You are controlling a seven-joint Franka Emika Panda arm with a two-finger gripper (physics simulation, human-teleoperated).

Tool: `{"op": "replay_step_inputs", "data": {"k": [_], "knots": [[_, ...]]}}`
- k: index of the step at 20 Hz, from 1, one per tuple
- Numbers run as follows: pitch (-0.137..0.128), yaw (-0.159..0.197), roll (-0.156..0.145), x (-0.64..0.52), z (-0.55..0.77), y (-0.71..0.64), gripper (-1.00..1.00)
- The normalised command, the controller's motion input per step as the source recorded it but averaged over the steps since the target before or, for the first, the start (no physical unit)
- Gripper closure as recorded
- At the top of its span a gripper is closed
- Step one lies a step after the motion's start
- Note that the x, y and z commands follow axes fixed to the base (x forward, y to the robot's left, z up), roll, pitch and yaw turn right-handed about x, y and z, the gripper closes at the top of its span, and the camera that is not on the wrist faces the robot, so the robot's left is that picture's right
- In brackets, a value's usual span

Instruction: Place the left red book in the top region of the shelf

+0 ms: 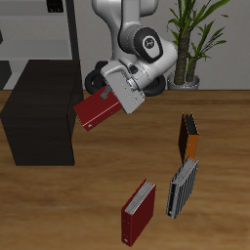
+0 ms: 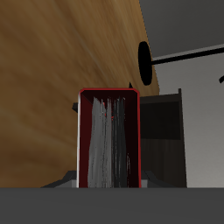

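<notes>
beside the shelf (image 1: 39,112): gripper (image 1: 109,95) clamped on left red book (image 1: 95,109), airborne; slide it into the top compartment.

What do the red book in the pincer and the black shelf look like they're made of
The left red book, held in the pincer, looks like a hardcover: smooth deep-red boards around pale, streaky page edges, probably paper. The shelf looks like matte black painted board or laminate: flat faces, no grain or shine. As renders, both are guesses.
</notes>
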Motion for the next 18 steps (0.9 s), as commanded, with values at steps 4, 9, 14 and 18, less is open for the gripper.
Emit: {"op": "replay_step_inputs", "data": {"k": [4, 9, 14, 18], "knots": [[-0.01, 0.01, -0.034, 0.03, -0.06, -0.21, 1.0], [0.005, 0.015, -0.034, 0.05, -0.14, -0.27, 1.0], [0.007, 0.004, -0.041, 0.02, -0.05, -0.27, 1.0], [0.01, -0.007, -0.036, -0.02, 0.02, -0.24, 1.0]]}}
